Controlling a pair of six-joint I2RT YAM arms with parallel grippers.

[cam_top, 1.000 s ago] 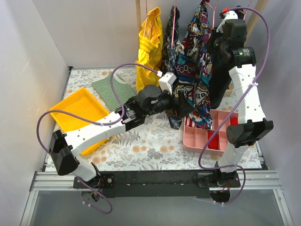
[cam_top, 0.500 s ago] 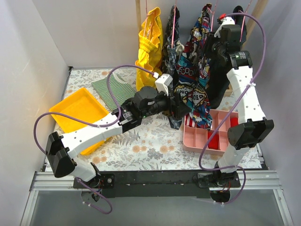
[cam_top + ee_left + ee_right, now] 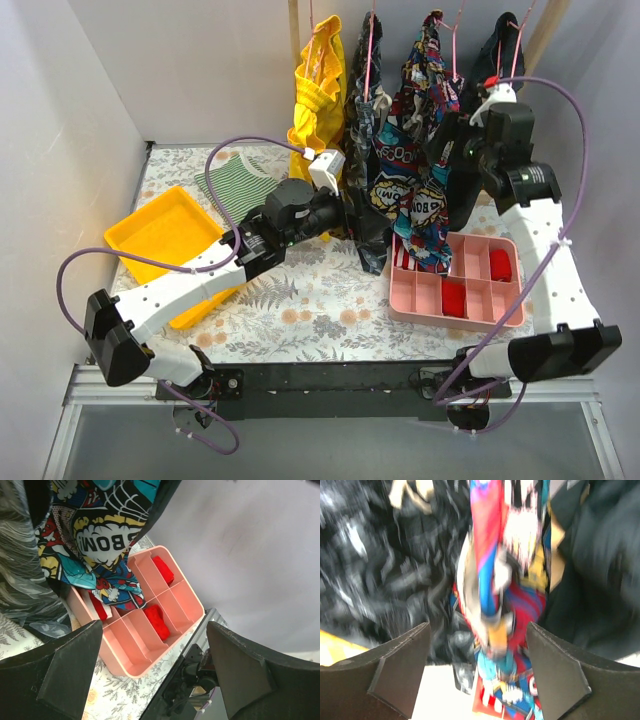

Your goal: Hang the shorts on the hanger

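Since the earlier frame, the right arm has come down from the top of the hanging row. Its wrist now sits lower, level with the middle of the shorts (image 3: 415, 190), and its elbow has swung out toward the near right corner. The left arm has drawn back to the left, away from the shorts.

Position of the task items:
- The shorts hang lengthwise at the back of the desk (image 3: 320, 300), from the top of the row down to the pink tray (image 3: 455, 320).
- In the top view their lower end overlaps the tray's far left corner. In the left wrist view the hem lies over the far compartments; whether it touches cannot be told.
- The hanger (image 3: 456, 55) shows only as a short run of thin pink wire beside the upper part of the shorts. How the cloth sits on it cannot be made out.

State of the tools:
- Left tool (image 3: 154, 630): fingers spread wide, nothing between them. It points at the tray and the hem of the shorts.
- Right tool (image 3: 477, 627): fingers spread wide, nothing clamped. The wrist view is blurred; the shorts hang ahead of the gap.

Surroundings:
- A dark patterned garment (image 3: 365, 120) hangs just left of the shorts, and a yellow garment (image 3: 318, 95) hangs left of that.
- Red items (image 3: 453, 297) lie in some tray compartments.
- A yellow tray (image 3: 160, 235) sits at the left of the desk, with a striped cloth (image 3: 235, 185) behind it.
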